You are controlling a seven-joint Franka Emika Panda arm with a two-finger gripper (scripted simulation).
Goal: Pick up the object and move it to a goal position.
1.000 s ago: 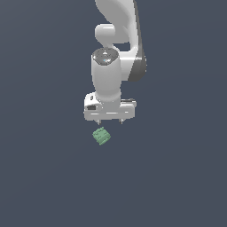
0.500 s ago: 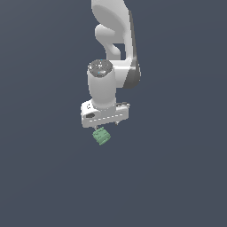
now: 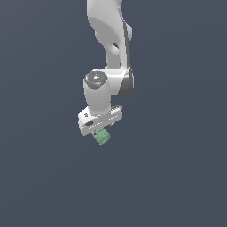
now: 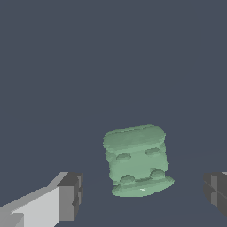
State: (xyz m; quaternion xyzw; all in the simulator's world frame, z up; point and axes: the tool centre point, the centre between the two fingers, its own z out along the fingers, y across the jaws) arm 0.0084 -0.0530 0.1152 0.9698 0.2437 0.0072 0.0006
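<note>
Nearest in the wrist view are the two dark-grey padded fingertips (image 4: 71,195) of the white two-fingered tool (image 4: 144,197). They stand wide apart, one on each side of the frame, with nothing between the pads and the piece, so the tool is released and holds nothing.

Between those fingertips, but clear of both, sits the small pale-green blocky object (image 4: 137,159), resting on the flat dark slate-blue tabletop (image 4: 111,57). It has a rounded upper slab, a flared lower edge and rows of low bumps across its face. It looks turned slightly askew to the line between the fingers.

In the exterior view the tool (image 3: 101,128) hangs straight down from the white jointed robot arm (image 3: 108,48), and the object (image 3: 102,137) peeks out just beneath it, toward the camera side. Whether the fingertips already reach down to the object's level I cannot tell from that angle.

The piece looks rigid and light, probably hard plastic. It should not crush under a firm grip. The bumps and the flared edge could let it twist or slip if caught on a corner. The best hold seems to be across its two flatter side faces, at mid-height, with the fingers squared to those faces first.

Beyond the object lies only bare tabletop; no goal marker shows.
</note>
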